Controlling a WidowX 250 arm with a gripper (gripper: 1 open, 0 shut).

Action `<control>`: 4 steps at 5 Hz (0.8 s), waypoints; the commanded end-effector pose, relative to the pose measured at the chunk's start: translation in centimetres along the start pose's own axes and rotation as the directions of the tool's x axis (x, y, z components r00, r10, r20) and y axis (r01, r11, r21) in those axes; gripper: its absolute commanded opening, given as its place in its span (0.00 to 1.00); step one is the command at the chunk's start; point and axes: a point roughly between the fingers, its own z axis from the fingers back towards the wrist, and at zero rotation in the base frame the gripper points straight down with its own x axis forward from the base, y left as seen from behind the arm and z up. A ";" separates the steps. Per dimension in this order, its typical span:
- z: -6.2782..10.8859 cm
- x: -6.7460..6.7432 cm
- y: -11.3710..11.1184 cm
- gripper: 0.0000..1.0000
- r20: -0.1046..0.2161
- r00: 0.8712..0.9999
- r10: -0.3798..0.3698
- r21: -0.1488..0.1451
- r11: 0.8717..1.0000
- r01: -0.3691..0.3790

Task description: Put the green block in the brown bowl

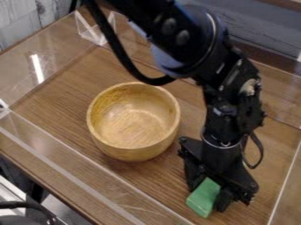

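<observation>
The brown bowl is a round, light wooden bowl standing left of centre on the wooden table, with nothing in it. The green block lies on the table to the bowl's lower right; only its near end shows below the gripper. My gripper points straight down over the block, its black fingers on either side and shut on it. The arm hides the far part of the block.
Clear acrylic walls ring the tabletop. A small clear plastic stand sits at the back left. The table's front edge runs diagonally across the lower left of the view. The dark arm arches over the area right of the bowl.
</observation>
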 end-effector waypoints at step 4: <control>1.8 -0.1 0.2 0.00 0.004 0.999 0.036 -0.049 0.998 -0.036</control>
